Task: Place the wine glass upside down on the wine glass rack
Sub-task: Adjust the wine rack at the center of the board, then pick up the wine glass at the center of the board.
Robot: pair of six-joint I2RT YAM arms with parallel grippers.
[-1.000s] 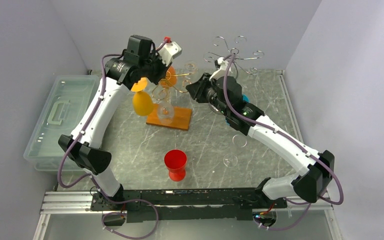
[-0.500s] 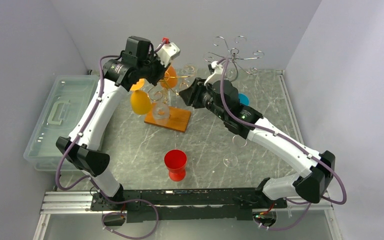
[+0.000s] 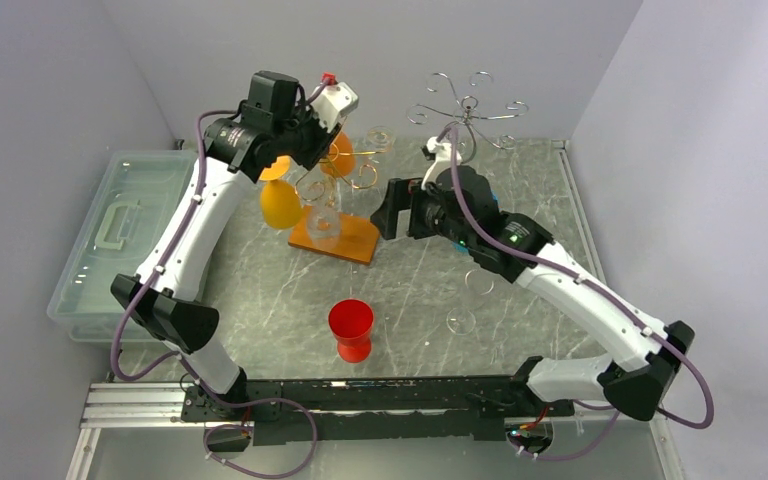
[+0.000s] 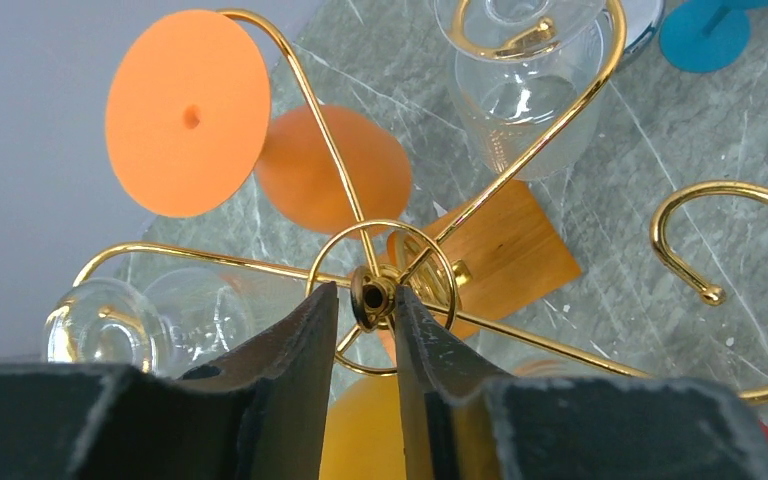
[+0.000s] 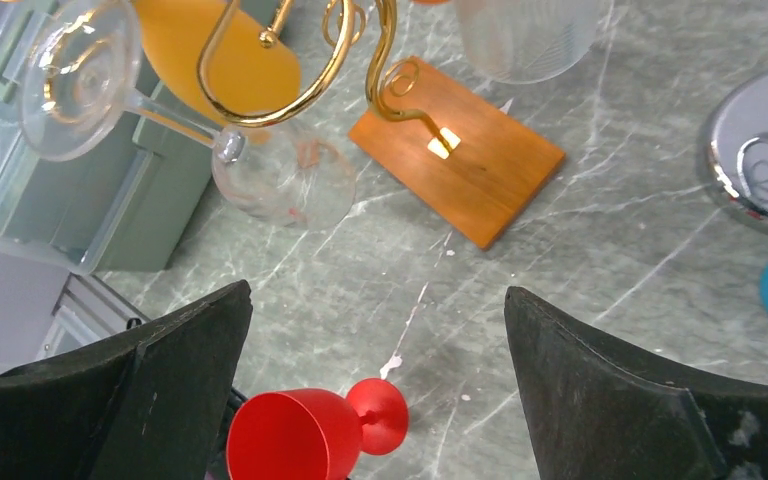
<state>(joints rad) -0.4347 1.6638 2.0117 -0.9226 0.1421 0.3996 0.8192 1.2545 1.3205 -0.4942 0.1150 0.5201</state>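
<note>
Treat the hung wine glass (image 5: 282,183) as light, brittle, slick, taking only its stem (image 5: 175,118); note right gripper (image 5: 377,300) splayed empty, left gripper (image 4: 365,293) opening around the top of the rack (image 4: 380,223).

Glasses (image 3: 282,205) hanging on rack (image 3: 345,238) in middle of table (image 3: 420,290), cup (image 3: 350,322) in front, box (image 3: 110,240) off to left.

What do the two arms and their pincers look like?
Both the left arm and the right arm have white links with black joint housings, and a purple cable runs along each. The left pincer and the right pincer have dark, matte, blocky fingers with rough-textured edges.
</note>
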